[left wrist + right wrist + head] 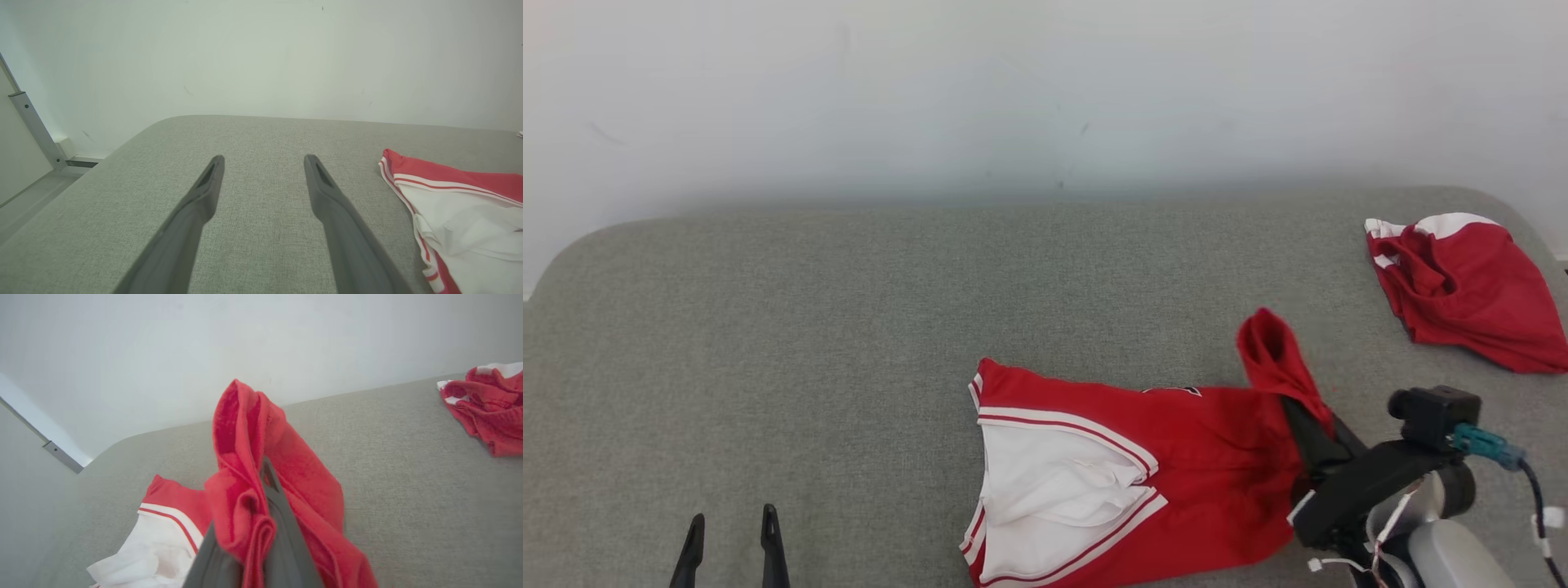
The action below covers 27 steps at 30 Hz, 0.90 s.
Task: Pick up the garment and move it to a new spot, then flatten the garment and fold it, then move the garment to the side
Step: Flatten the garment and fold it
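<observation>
Nearest the robot, the left gripper (733,516) had its fingers spread wide apart and held nothing. Past it, the red and white garment (1201,457) lay on the grey padded top (849,327). Its long side ran left to right, with the white end to the left. The right gripper (267,475) pinched the red right end tight and held it up. The right wrist view showed cloth draped over the fingers, and the head view showed most of the garment. Farther right lay another red garment (1462,286), near the white wall (1045,82).

The left gripper (733,516) waits low with fingers wide apart, while the right gripper (1305,425) is clamped on the garment (1209,457).
</observation>
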Tool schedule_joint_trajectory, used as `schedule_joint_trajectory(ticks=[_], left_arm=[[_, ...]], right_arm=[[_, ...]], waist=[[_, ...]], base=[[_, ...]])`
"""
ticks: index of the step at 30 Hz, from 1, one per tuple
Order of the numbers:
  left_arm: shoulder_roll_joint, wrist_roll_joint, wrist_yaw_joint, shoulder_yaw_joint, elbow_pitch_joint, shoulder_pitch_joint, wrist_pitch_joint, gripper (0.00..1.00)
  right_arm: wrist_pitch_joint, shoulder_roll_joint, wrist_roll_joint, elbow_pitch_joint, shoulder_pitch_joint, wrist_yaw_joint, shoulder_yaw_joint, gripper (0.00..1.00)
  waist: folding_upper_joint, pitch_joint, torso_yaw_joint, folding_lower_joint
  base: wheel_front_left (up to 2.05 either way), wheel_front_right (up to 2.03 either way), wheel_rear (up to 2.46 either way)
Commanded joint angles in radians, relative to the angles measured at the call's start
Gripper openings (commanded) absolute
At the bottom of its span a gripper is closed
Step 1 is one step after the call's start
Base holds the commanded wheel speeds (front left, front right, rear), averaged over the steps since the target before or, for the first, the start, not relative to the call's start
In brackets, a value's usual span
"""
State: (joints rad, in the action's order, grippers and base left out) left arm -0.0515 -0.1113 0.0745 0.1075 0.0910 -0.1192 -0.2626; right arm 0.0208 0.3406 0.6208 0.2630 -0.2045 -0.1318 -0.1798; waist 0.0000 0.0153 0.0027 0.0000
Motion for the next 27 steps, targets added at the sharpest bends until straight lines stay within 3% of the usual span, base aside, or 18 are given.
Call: schedule_joint_trajectory(ticks=[1,6,13,27], left_arm=[[0.002,-0.002,-0.002,-0.008,0.003,0.002,-0.003,1.00],[0.002,-0.011,-0.007,-0.034,0.009,0.016,-0.003,1.00],[0.002,-0.027,-0.015,-0.087,0.030,0.053,-0.003,1.00],[0.002,-0.055,-0.036,-0.160,0.069,0.111,-0.003,1.00]], right_arm=[[0.018,-0.027,-0.009,-0.031,0.000,0.003,-0.018,0.00],[0.060,-0.112,-0.026,-0.068,-0.034,0.003,-0.072,0.00],[0.071,-0.219,-0.044,-0.005,-0.085,0.003,-0.127,0.00],[-0.028,-0.285,-0.082,0.288,-0.176,0.003,-0.163,0.00]], waist=[[0.0000,-0.005,0.014,0.0000],[0.0000,-0.004,0.049,0.0000],[0.0000,0.011,0.123,0.0000],[0.0000,0.042,0.207,0.0000]], base=[[0.00,0.00,0.00],[0.00,0.00,0.00],[0.00,0.00,0.00],[0.00,0.00,0.00]])
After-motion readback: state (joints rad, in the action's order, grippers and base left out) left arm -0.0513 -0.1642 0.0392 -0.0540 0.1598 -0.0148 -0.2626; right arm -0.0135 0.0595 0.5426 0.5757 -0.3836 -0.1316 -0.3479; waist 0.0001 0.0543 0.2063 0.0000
